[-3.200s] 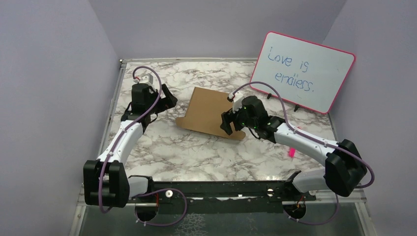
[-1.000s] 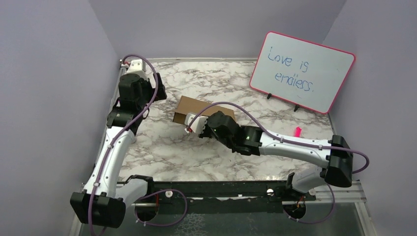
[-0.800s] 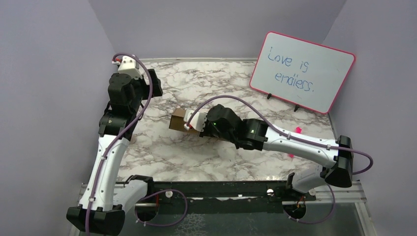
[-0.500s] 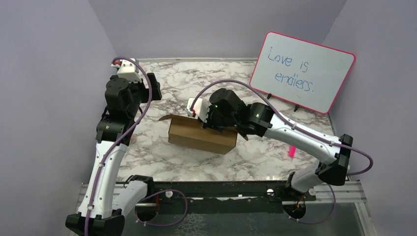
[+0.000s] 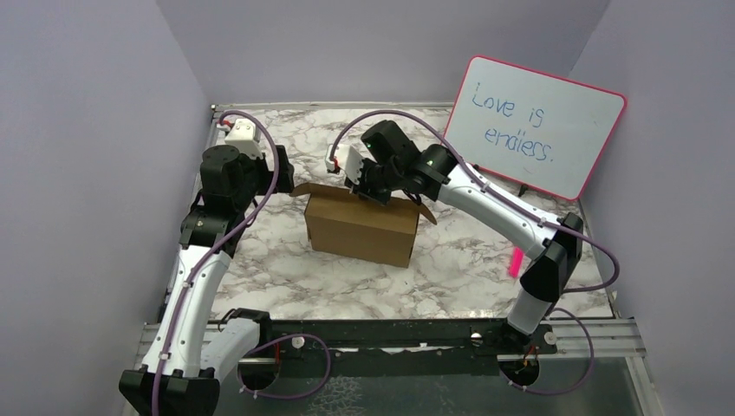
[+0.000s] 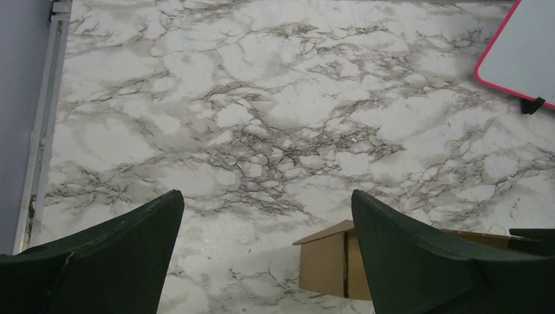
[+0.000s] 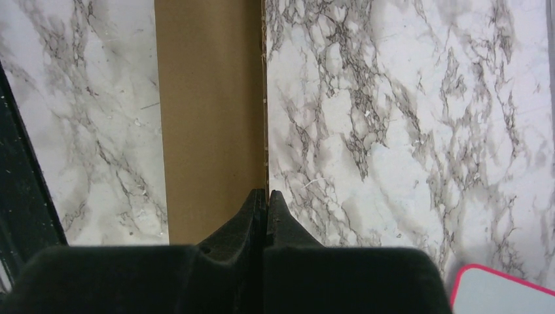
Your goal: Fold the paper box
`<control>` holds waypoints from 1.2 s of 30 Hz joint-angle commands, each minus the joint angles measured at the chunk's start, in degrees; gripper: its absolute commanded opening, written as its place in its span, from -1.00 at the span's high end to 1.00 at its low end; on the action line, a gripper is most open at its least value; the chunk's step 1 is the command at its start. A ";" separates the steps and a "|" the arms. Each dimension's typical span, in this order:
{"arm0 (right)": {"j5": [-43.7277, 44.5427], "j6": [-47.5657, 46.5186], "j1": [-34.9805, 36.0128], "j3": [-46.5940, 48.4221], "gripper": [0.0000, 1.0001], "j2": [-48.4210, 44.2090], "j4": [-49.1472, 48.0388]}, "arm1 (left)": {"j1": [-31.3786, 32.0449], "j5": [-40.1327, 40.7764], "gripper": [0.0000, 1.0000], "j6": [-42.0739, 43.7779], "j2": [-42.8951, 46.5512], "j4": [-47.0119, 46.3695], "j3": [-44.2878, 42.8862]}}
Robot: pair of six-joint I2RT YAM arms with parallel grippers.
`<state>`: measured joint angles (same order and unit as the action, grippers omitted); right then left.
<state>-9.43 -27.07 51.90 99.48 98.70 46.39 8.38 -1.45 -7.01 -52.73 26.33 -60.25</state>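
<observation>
- A metal rail (image 6: 40, 131) runs along the left edge of the marble table (image 6: 262, 98).
- The left gripper (image 6: 266, 193) hangs over bare marble at the far left. Its fingers are spread wide and hold nothing. It sits just left of the carton without touching it.
- The paper box (image 5: 360, 227) stands mid-table as an upright brown carton, with its top flaps splayed out to the left and right. From the left wrist, only its near-left corner shows, and the rest is hidden behind that gripper's right finger.
- The right gripper (image 7: 265, 195) comes down on the carton's far top edge. Its fingers are pressed together, and the cardboard panel's edge runs straight into the seam between them, so it is pinching that edge.
- The right arm (image 5: 494, 208) stretches from the near right across the table to the carton, passing in front of the marble on that side.
- A small pink object (image 5: 515, 262) lies on the table beside that arm, too small to name.
- A pink-rimmed whiteboard (image 5: 542, 126) with blue handwriting leans at the far right, well apart from the carton.
</observation>
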 commanded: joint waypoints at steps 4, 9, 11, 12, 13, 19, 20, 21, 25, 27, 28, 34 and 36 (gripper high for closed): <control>-2.12 -7.51 -1.29 5.47 0.94 4.85 2.97 | 0.42 -4.26 -0.97 1.11 -0.48 -0.02 2.54; -3.20 -11.13 -1.88 7.22 0.82 6.33 2.52 | 0.51 -2.69 -0.94 2.93 -0.56 0.82 2.77; -3.01 -11.82 -1.89 7.35 0.74 6.42 1.89 | 0.52 -1.24 -0.94 3.69 -0.49 1.37 2.62; -3.04 -11.86 -1.89 7.63 0.71 6.54 1.86 | 0.51 -0.88 -0.94 3.93 -0.48 1.55 2.60; -3.05 -11.68 -1.89 7.94 0.67 6.57 1.89 | 0.51 -0.94 -0.94 4.19 -0.53 1.68 2.64; -2.05 -8.55 -1.89 7.12 0.40 4.95 0.48 | 0.49 -4.37 -0.92 5.97 -0.43 2.12 2.94; -1.74 -7.74 -1.89 6.91 0.36 4.60 0.30 | 0.49 -5.03 -0.92 6.22 -0.42 2.33 2.94; -1.47 -6.86 -1.89 6.79 0.32 4.24 0.26 | 0.49 -5.80 -0.93 6.53 -0.34 2.47 2.87; -0.11 -3.63 -1.89 5.28 0.22 1.92 -0.53 | 0.53 -8.36 -0.92 8.08 -0.04 3.90 2.44; 1.05 -2.20 -1.89 3.49 0.14 -0.24 -2.00 | 0.50 -8.98 -0.92 9.07 -0.09 4.87 2.01; 1.81 -1.40 -1.91 2.60 0.07 -1.44 -2.89 | 0.49 -9.27 -0.92 9.44 -0.16 5.42 1.67; 4.71 5.77 -1.89 -0.71 -0.17 -7.82 -3.69 | 0.50 -10.25 -0.92 12.10 -1.02 9.40 -1.60; 6.93 8.60 -1.89 -3.16 -0.19 -10.17 -3.68 | 0.49 -11.36 -0.91 12.88 -1.36 10.70 -2.76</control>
<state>-7.11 -25.47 50.13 99.46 93.89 44.99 8.75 -9.41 2.76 -53.76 33.69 -59.07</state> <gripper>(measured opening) 0.585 0.962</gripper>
